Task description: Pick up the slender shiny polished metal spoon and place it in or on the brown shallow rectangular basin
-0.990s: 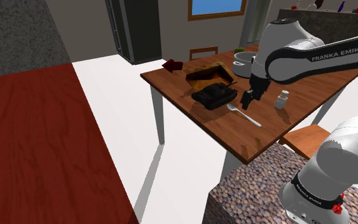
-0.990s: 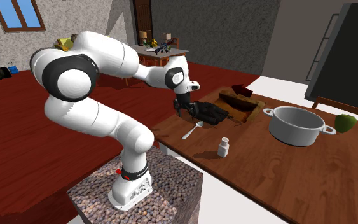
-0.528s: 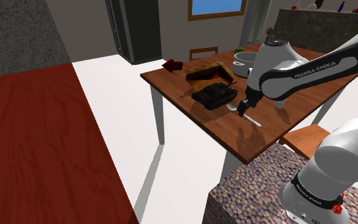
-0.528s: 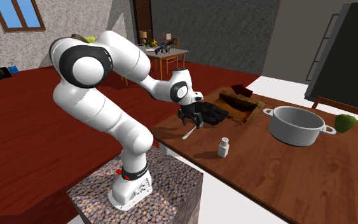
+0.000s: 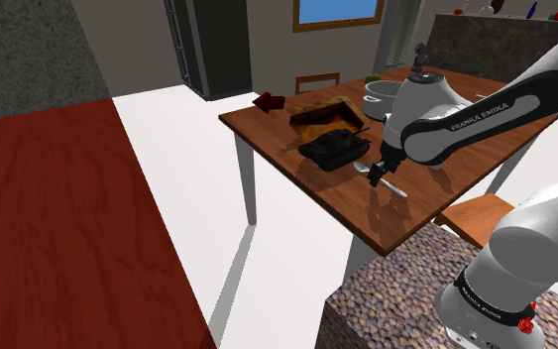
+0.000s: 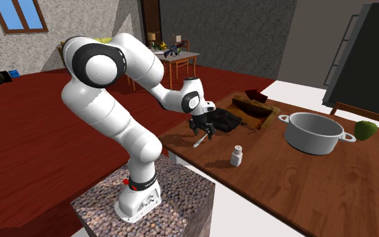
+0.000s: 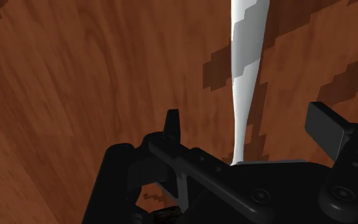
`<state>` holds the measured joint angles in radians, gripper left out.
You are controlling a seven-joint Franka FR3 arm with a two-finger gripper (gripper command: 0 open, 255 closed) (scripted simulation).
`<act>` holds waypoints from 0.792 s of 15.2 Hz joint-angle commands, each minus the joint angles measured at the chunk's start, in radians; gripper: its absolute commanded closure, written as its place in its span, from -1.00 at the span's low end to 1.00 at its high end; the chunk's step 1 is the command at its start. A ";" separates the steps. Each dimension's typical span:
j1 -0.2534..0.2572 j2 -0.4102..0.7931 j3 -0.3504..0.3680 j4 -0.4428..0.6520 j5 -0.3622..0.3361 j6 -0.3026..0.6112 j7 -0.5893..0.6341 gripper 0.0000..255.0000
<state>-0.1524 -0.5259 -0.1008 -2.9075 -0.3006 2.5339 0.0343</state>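
— Where does the spoon lie against the basin?

— Going across the shoulder view from its left: the basin [image 5: 318,111] sits toward the far side of the table [image 5: 281,144]. A dark toy tank [image 5: 334,149] is just beside the basin on its near side. The spoon [image 5: 395,186] lies flat on the wood past the tank, nearer than the basin and to its right, close to it but apart. The pot [image 5: 381,97] stands right of the basin.

— And the pincer?

— My gripper [image 5: 378,171] hangs low over the spoon. On the wrist view its fingers [image 7: 172,124] stand apart and the handle [image 7: 244,70] runs between them, with neither one touching it. It is spread wide and gripping nothing.

— Why straddle the handle?

— I take it that's the narrowest part. With the fingers set across it, closing should pinch its thin sides.

— What next?

— I'd close, then lift high enough to clear the tank, since it stands between the spoon and the basin. A thin, slick handle may pivot, so I'd want a firm hold first.
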 commanded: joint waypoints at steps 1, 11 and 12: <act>0.000 0.001 0.000 0.000 0.000 0.001 0.000 -1.00; 0.000 0.004 0.001 -0.001 -0.001 0.005 0.002 1.00; 0.000 0.004 0.002 -0.001 -0.001 0.005 0.003 1.00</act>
<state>-0.1517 -0.5248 -0.0984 -2.9069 -0.3009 2.5381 0.0372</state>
